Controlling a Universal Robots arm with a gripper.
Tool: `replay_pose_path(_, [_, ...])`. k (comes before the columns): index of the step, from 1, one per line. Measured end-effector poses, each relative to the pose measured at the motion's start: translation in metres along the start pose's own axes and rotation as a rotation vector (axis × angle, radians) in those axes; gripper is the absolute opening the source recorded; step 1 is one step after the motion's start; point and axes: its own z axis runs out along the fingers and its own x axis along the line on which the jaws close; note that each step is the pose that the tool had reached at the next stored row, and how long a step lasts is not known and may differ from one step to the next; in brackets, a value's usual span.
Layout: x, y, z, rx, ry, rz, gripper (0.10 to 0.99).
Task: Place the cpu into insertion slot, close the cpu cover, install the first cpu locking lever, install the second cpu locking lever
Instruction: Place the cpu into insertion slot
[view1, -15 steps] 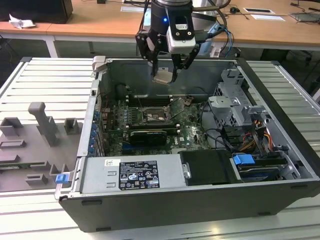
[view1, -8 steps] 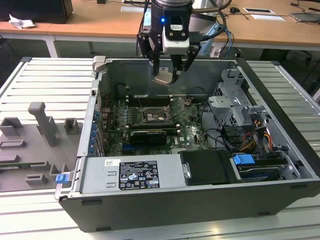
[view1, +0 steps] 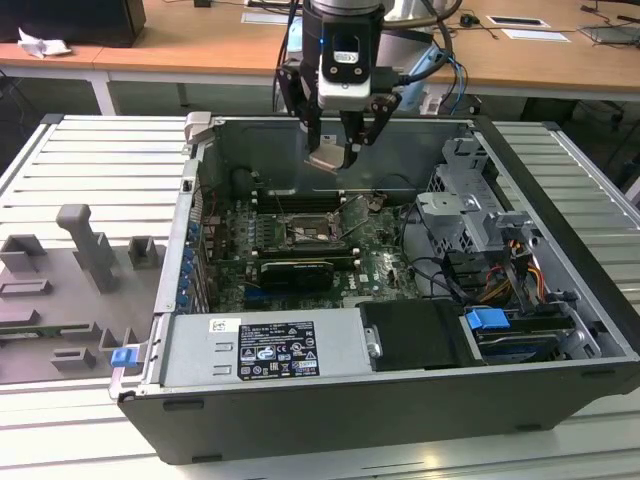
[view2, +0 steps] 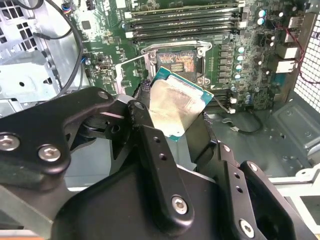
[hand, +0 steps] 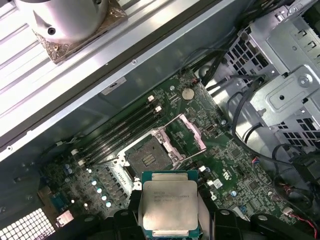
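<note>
Tool (view1: 336, 150): black housing with a pale grey front panel. Fingers (view2: 152, 165) are flat black jointed links with rounded ends, fastened by round silver screws (view2: 180, 204). Black and blue cables (view1: 450, 66) loop off beside the housing.

Ribbed metal table (view1: 100, 170), open computer case (view1: 350, 425), grey fixtures (view1: 85, 240)
</note>
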Motion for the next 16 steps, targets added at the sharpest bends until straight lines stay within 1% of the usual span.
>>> replay_pose_path(5, [0.0, -0.0001, 0.0012, 0.002, -0.0019, 0.006, 0.529])
replay_pose_path(10, [0.0, -0.0002, 0.0019, 0.001, -0.0065, 0.054, 0.529])
replay_pose_path(12, [-0.0001, -0.0002, 0.0028, 0.001, -0.0111, 0.103, 0.529])
replay_pose_path(13, [-0.0001, -0.0003, 0.0029, 0.001, -0.0123, 0.116, 0.529])
replay_pose_path(16, [-0.0001, -0.0003, 0.0034, 0.001, -0.014, 0.137, 0.529])
